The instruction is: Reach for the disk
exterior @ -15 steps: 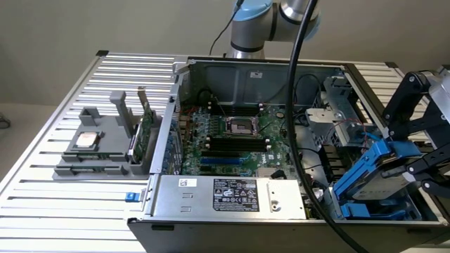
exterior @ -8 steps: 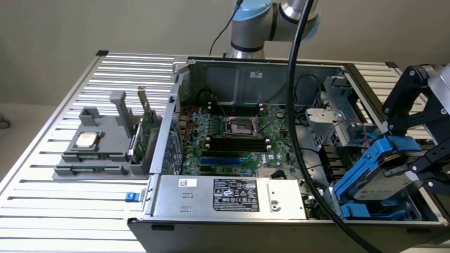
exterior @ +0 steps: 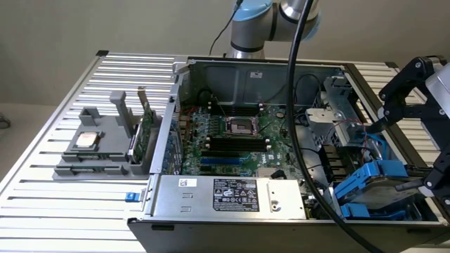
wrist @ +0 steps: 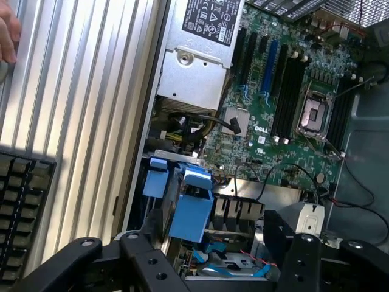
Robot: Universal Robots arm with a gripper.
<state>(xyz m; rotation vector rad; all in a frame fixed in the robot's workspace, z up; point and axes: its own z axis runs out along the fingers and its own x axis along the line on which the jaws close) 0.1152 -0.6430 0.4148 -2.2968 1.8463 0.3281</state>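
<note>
The disk [exterior: 383, 191] is a silver-grey drive in blue plastic rails. It sits tilted in the drive bay at the front corner of the open computer case, on the exterior view's right. My gripper [exterior: 398, 156] hangs right over it, open, with one black finger [exterior: 393, 103] above the disk and the other low beside its grey face. In the wrist view the blue carrier of the disk [wrist: 188, 204] lies just ahead of the gripper [wrist: 206, 258], whose fingers [wrist: 130, 258] stand wide apart on either side. Nothing is held.
The motherboard [exterior: 239, 137] fills the case floor, with the silver power supply box [exterior: 225, 195] at its front. A black cable [exterior: 295, 132] hangs across the case. A grey tray holding a small CPU chip [exterior: 86, 139] stands on the slatted table. A keyboard [wrist: 18, 207] and a person's hand [wrist: 7, 36] sit beside the case.
</note>
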